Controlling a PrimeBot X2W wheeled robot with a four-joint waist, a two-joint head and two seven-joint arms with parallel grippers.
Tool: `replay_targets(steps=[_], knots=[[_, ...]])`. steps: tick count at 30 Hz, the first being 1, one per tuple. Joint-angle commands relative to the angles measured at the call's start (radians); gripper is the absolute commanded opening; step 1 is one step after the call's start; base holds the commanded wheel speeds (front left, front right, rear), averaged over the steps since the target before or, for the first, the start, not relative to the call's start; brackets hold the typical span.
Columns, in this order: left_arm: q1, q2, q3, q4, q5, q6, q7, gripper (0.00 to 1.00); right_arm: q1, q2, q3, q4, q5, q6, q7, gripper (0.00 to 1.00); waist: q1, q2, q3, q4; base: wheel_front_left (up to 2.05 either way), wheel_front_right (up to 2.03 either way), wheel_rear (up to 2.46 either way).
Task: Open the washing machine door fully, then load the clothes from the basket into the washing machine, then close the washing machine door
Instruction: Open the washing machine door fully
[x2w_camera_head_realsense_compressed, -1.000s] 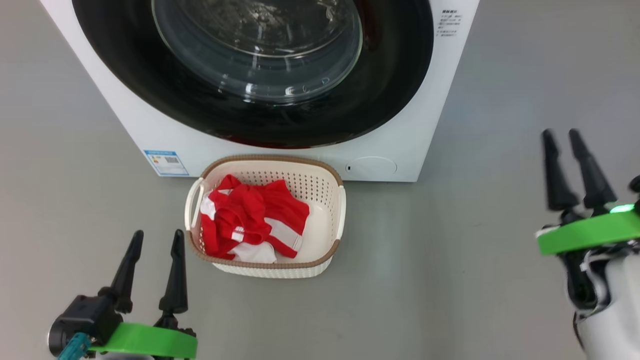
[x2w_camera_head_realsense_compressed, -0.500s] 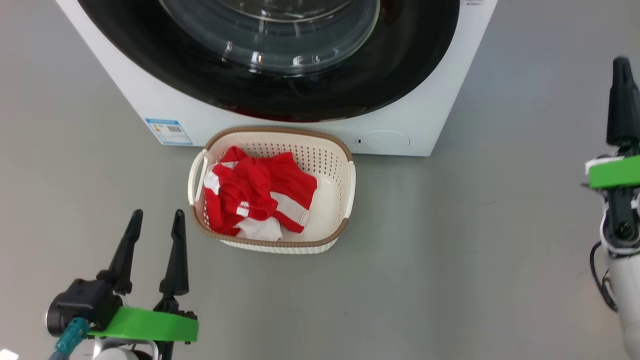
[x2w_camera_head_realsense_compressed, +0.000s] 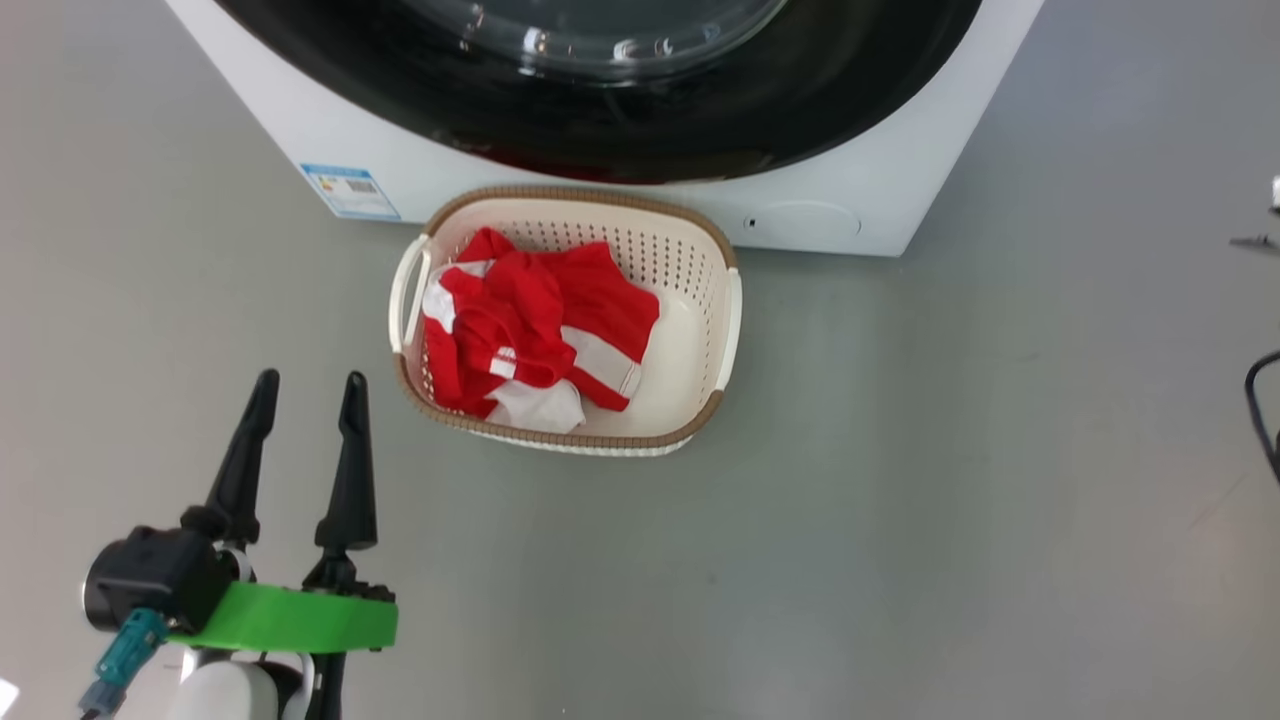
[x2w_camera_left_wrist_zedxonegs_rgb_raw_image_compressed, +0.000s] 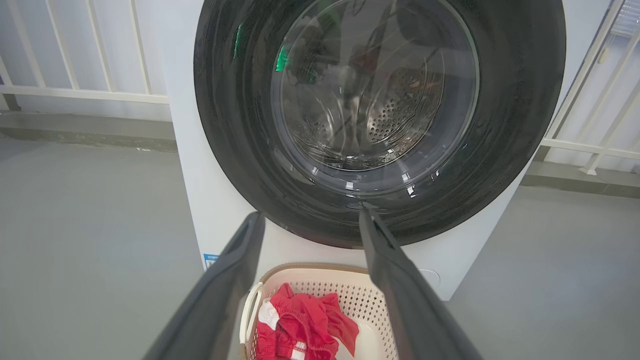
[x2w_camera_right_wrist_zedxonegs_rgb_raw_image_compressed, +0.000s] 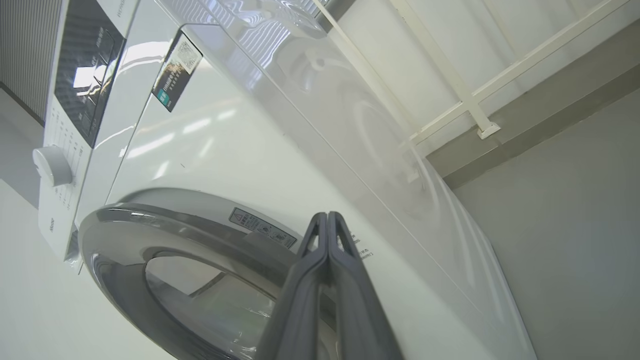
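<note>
Our right wrist view is showing the knob (x2w_camera_right_wrist_zedxonegs_rgb_raw_image_compressed: 51, 166) and control panel (x2w_camera_right_wrist_zedxonegs_rgb_raw_image_compressed: 85, 75) at upper left, with our right gripper (x2w_camera_right_wrist_zedxonegs_rgb_raw_image_compressed: 327, 216) pressed together, empty. In the head view we are seeing the clothes (x2w_camera_head_realsense_compressed: 535, 320) lying in the basket (x2w_camera_head_realsense_compressed: 690, 340), centre, just below the washing machine door (x2w_camera_head_realsense_compressed: 600, 130). Our left gripper (x2w_camera_head_realsense_compressed: 310, 378) is hovering lower left, fingers spread apart.
</note>
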Motion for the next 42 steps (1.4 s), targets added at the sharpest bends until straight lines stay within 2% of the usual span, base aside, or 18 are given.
replay_targets(steps=[1, 8, 17, 29, 42], knots=[[-0.029, 0.016, 0.030, -0.031, -0.006, -0.003, -0.008, 1.00, -0.025, -0.023, 0.022, -0.016, 0.026, 0.002, 0.014, 0.00, 0.0000, -0.0001, 0.030, 0.010, 0.00, 0.00, 0.00], [-0.051, 0.016, 0.028, -0.039, -0.013, 0.003, -0.008, 1.00, -0.117, -0.048, 0.051, 0.015, 0.144, 0.002, 0.098, 0.00, 0.0000, -0.0001, 0.079, 0.016, 0.00, 0.00, 0.00], [-0.069, 0.016, 0.013, -0.042, -0.033, 0.019, -0.008, 1.00, -0.215, -0.064, 0.084, 0.063, 0.228, 0.002, 0.189, 0.00, 0.0000, -0.0001, 0.115, 0.030, 0.00, 0.00, 0.00], [-0.086, 0.016, 0.007, -0.048, -0.044, 0.028, -0.008, 1.00, -0.315, -0.030, 0.087, 0.093, 0.364, 0.002, 0.357, 0.00, 0.0000, -0.0001, 0.153, 0.042, 0.00, 0.00, 0.00], [-0.111, 0.016, -0.011, -0.049, -0.060, 0.039, -0.008, 1.00, -0.426, 0.006, 0.102, 0.155, 0.407, 0.002, 0.483, 0.00, 0.0000, -0.0001, 0.203, 0.051, 0.00, 0.00, 0.00]])
